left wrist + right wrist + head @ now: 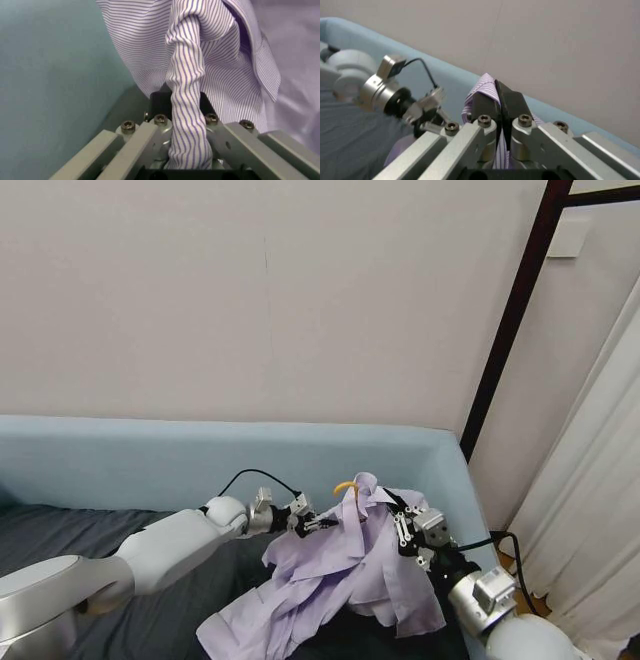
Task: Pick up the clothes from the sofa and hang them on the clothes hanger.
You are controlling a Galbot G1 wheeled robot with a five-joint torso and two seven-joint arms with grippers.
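- Shirt [340, 575]: purple striped, bunched on the sofa [150, 465] seat at 5 o'clock in the head view, with its top raised.
- Left gripper [325, 522]: at the shirt's 9 o'clock, fingers clamped on a twisted fold of fabric.
- Right gripper [396, 510]: at the shirt's 2 o'clock, fingers pressed together on a fabric edge.
- Yellow hook [345, 483]: protrudes at the shirt's 12 o'clock.

Both arms extended inward; left hand [318, 523] and right hand [400, 517] near together, each clamped on shirt [330, 580]

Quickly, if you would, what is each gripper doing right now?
The left gripper is shut on a fold of the striped shirt.
The right gripper is shut on the striped shirt too.
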